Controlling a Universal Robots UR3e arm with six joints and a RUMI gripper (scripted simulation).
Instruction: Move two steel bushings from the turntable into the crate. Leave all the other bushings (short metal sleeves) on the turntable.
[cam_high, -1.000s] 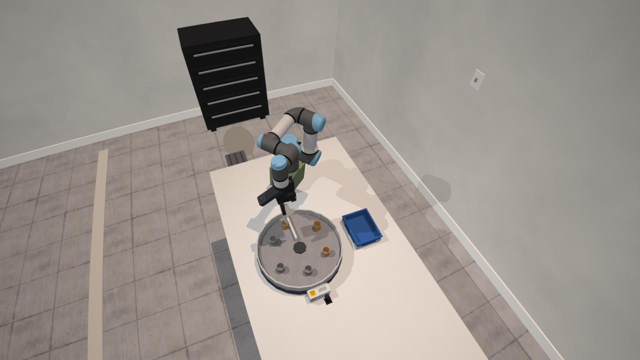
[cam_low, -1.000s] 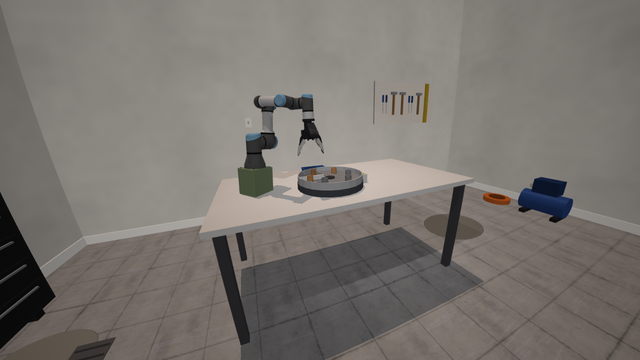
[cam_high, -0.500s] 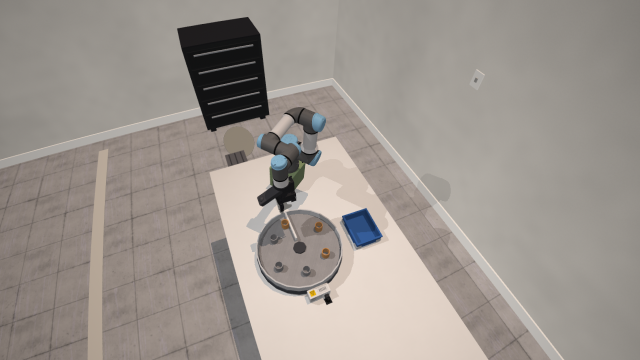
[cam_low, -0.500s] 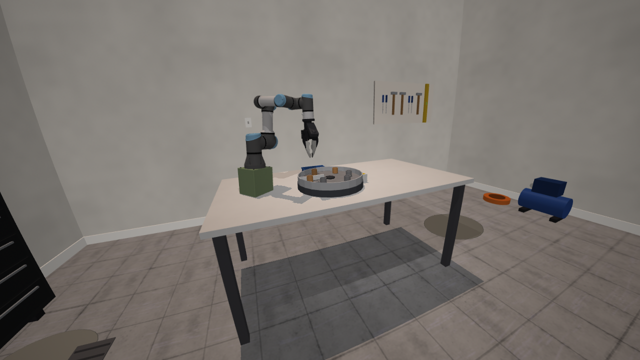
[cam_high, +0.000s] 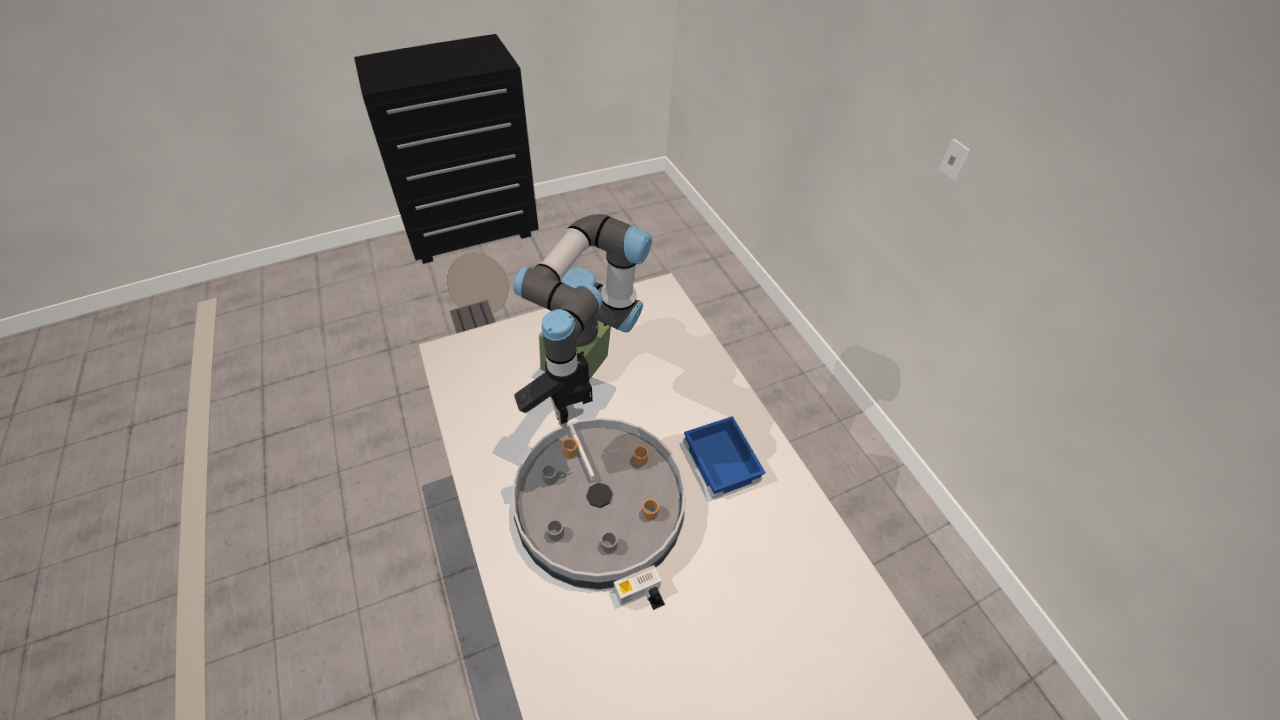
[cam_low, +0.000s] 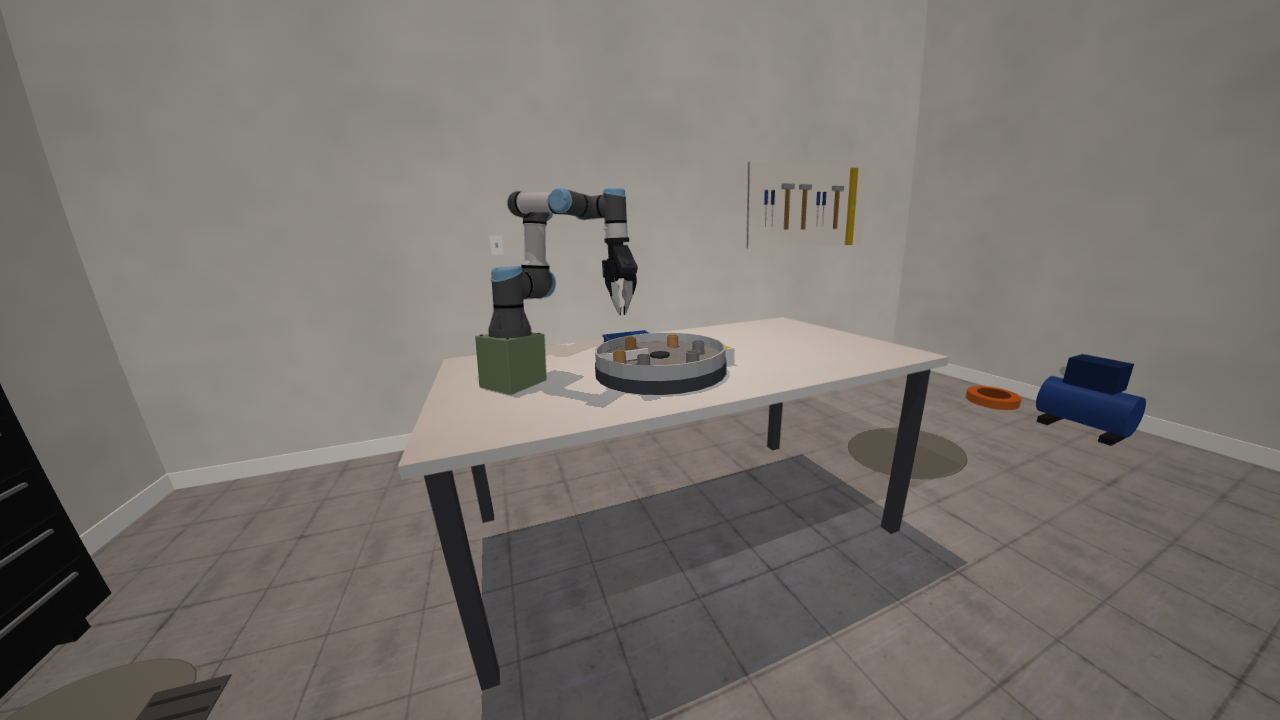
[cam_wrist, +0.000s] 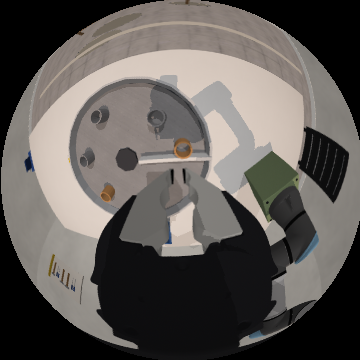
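Observation:
The round grey turntable (cam_high: 678, 489) (cam_low: 662, 377) (cam_wrist: 75, 131) stands mid-table. It carries three grey steel bushings: one (cam_high: 550, 474) (cam_wrist: 156, 117) at the left back, one (cam_high: 555, 530) (cam_wrist: 98, 116) at the left front and one (cam_high: 608, 540) (cam_wrist: 88, 157) at the front. Three brass bushings stand on it too: one (cam_high: 570, 445) (cam_wrist: 183, 148) by the white bar (cam_high: 583, 456), one (cam_high: 639, 455) and one (cam_high: 650, 509). The blue crate (cam_high: 723, 454) is empty, to the turntable's right. My gripper (cam_high: 563, 416) (cam_low: 621, 310) (cam_wrist: 178, 169) is shut on nothing and hangs well above the turntable's back edge.
The arm stands on a green pedestal (cam_high: 597, 351) (cam_low: 510, 360) (cam_wrist: 272, 180) behind the turntable. A black hub (cam_high: 597, 497) sits at the turntable's centre. A small white control box (cam_high: 637, 586) sits at its front rim. A black drawer cabinet (cam_high: 447, 143) stands beyond the table.

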